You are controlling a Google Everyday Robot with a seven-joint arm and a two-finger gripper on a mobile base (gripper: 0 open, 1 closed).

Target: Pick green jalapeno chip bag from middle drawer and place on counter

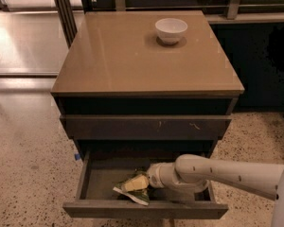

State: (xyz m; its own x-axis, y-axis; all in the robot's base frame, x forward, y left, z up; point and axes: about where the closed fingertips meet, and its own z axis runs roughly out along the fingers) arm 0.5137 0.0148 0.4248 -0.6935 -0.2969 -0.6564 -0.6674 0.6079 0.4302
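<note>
Down at 6 o'clock in the drawer, we cannot tell if our tool grips the bag; it may slip.

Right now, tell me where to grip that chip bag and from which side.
Probably take the green jalapeno chip bag by its raised crumpled top, from above-right, where the gripper sits inside the middle drawer; its lower edge lies flat on the floor.

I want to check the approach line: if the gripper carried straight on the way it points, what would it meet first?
The green jalapeno chip bag, right at the tip of the gripper, which points toward the picture's left inside the middle drawer. They may be touching already; depth is unclear.
</note>
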